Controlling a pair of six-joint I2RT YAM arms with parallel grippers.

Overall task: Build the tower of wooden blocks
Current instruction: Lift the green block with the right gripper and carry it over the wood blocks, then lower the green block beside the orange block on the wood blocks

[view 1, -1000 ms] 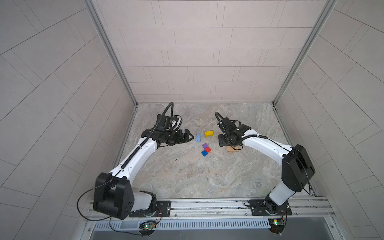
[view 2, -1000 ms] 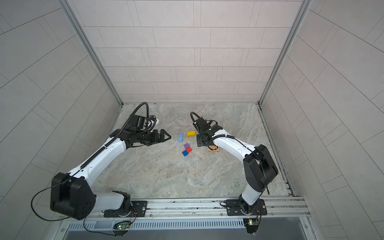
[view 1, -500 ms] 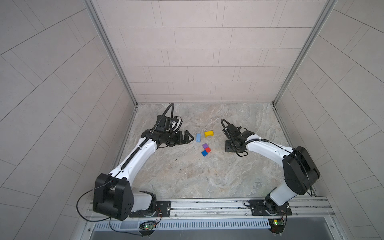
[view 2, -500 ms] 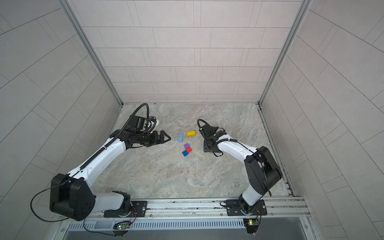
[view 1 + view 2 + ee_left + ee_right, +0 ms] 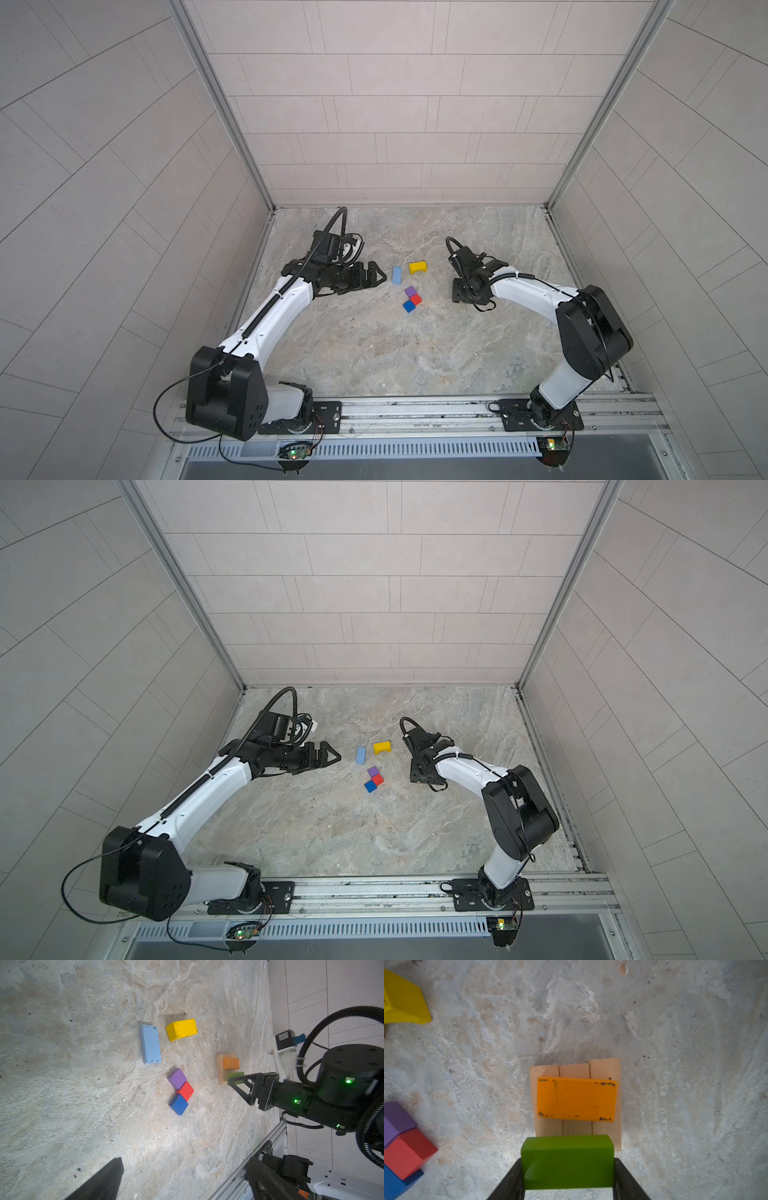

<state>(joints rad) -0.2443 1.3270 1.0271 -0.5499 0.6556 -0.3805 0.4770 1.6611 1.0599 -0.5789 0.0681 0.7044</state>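
Tower [image 5: 575, 1070], early stage: tan base [image 5: 604, 1068] laid, orange [image 5: 576, 1099] on it; green [image 5: 566, 1159] pinched in right claw [image 5: 568, 1167] beside orange, unplaced; yellow [image 5: 417, 267], light-blue [image 5: 397, 275], purple [image 5: 410, 291], red [image 5: 415, 299], blue [image 5: 409, 306] loose on counter [image 5: 374, 353]; left claw [image 5: 376, 275] spread, empty.

The table [image 5: 374, 353] is marbled grey-beige. The tan blocks [image 5: 575, 1070] are plain, the orange block [image 5: 576, 1099] dark-scuffed. The rest are a green block [image 5: 566, 1159], yellow block [image 5: 181, 1029], light-blue block [image 5: 150, 1044], purple cube [image 5: 177, 1078], red cube [image 5: 185, 1091] and blue cube [image 5: 178, 1104]
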